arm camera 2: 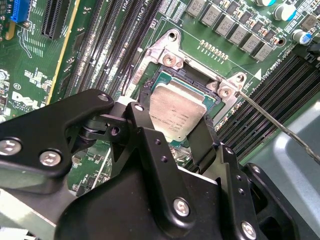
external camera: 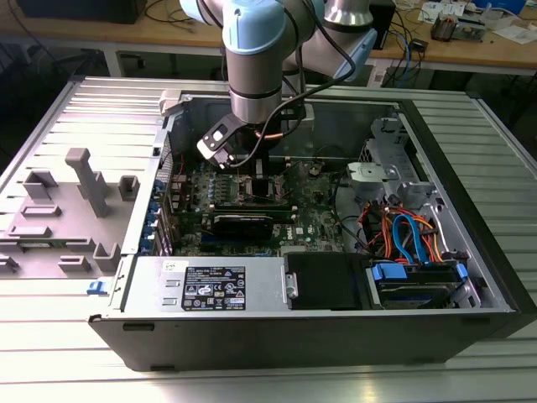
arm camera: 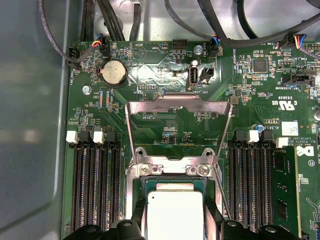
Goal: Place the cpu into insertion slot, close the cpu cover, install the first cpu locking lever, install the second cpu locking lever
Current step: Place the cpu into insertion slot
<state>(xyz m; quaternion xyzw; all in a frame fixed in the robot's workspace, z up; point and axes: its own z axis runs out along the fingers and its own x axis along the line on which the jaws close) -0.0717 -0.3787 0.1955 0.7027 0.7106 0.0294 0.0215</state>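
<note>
The cpu, a pale silvery square chip, lies over the insertion slot, a dark socket with a silver rim. My gripper is shut on it, one black finger against each of two opposite edges. Both wrist views show this; in the first wrist view the cpu sits between the fingers, and I cannot tell whether it is fully seated. The cpu cover, a thin silver frame, stands swung back, away from the slot. A thin wire locking lever stands free beside the slot. In the exterior view the gripper reaches down into the open computer case.
Long black memory slots flank the socket on both sides. A coin battery and cables lie beyond the cover. A black card crosses the green motherboard. Drive bays with coloured cables fill the case's right. A grey fixture tray lies outside.
</note>
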